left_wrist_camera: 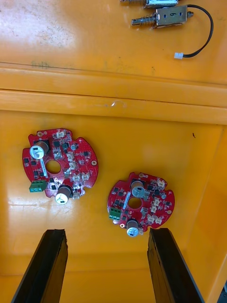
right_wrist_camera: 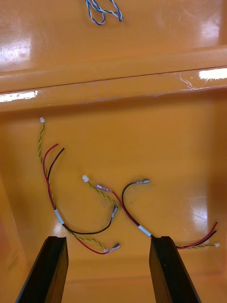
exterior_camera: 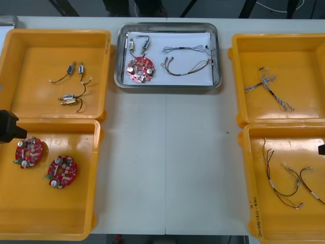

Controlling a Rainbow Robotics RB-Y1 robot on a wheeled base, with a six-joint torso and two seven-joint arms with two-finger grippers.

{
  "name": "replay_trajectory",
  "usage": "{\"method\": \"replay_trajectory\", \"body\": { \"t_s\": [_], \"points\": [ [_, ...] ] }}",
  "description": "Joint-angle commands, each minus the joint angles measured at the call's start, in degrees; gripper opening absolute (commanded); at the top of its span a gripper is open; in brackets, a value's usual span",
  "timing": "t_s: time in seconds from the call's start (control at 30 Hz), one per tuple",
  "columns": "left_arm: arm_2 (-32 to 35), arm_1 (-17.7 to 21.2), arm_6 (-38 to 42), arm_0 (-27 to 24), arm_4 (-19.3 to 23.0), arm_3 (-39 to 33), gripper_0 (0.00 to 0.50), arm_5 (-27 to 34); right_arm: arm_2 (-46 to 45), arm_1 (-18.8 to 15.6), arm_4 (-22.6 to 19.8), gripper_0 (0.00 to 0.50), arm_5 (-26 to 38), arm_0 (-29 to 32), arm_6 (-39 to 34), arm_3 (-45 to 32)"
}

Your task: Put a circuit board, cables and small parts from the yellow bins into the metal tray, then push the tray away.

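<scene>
The metal tray (exterior_camera: 168, 26), white inside, stands at the table's far middle. In it lie a red circuit board (exterior_camera: 140, 69), small metal parts (exterior_camera: 138, 44) and cables (exterior_camera: 187, 59). My left gripper (left_wrist_camera: 108, 236) hangs open over the near left yellow bin (left_wrist_camera: 194, 142), above two red circuit boards (left_wrist_camera: 59, 165) (left_wrist_camera: 141, 202) and touching neither. My right gripper (right_wrist_camera: 109, 244) is open over the near right yellow bin (right_wrist_camera: 189, 142), with red, black and yellow cables (right_wrist_camera: 90, 222) lying under and between its fingers. In the front view the left arm (exterior_camera: 7, 127) shows at the left edge.
The far left bin (exterior_camera: 35, 61) holds several small metal parts (exterior_camera: 71, 96) with black leads. Twisted blue and white cables (exterior_camera: 269, 89) lie in the far right bin (exterior_camera: 294, 51). Bare table (exterior_camera: 167, 162) runs between the bins in front of the tray.
</scene>
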Motion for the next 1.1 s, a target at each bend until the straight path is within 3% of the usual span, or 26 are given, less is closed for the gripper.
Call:
{"method": "replay_trajectory", "body": {
  "t_s": [0.03,1.1],
  "points": [
    [1.7,2.4,-3.9,1.0,0.4,-1.4,0.5,-0.5,-0.5,-2.1,0.5,0.5,0.2,1.0,-1.6,-0.3],
    [1.7,2.4,-3.9,1.0,0.4,-1.4,0.5,-0.5,-0.5,-2.1,0.5,0.5,0.2,1.0,-1.6,-0.3]
  ]
}}
